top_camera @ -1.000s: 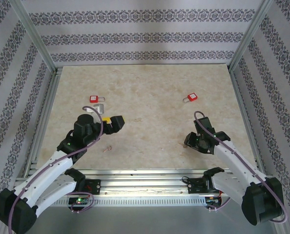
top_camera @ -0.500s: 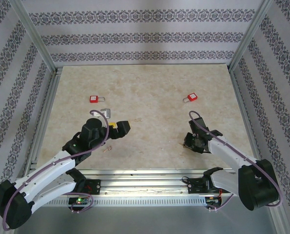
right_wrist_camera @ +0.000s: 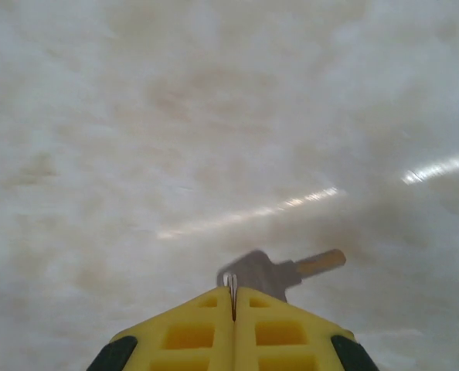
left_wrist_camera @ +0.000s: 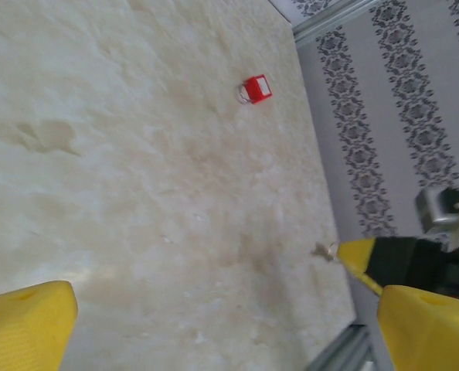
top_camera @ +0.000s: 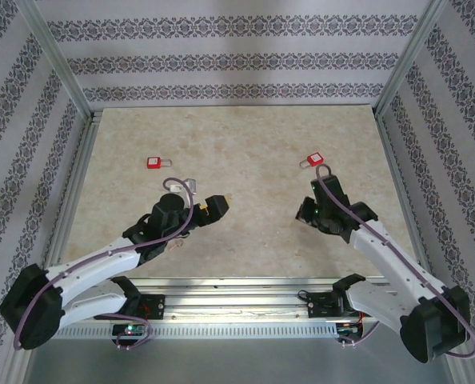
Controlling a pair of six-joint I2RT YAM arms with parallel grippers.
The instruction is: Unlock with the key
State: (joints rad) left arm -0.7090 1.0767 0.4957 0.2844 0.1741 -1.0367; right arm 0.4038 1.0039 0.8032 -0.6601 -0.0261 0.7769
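Pinching the key [right_wrist_camera: 280,270] at lower centre, the right gripper [right_wrist_camera: 232,295] is clamped tight; left gripper [left_wrist_camera: 226,317] gapes wide; red padlock [left_wrist_camera: 256,87] lettering unreadable.

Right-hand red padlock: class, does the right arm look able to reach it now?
Probably yes: bare table lies between the right gripper, shut on the key, and the padlock just beyond it.

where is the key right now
The key is pinched in the shut right gripper, blade poking out in the right wrist view. From above, that gripper is over the right side of the table, just nearer than the right-hand red padlock.
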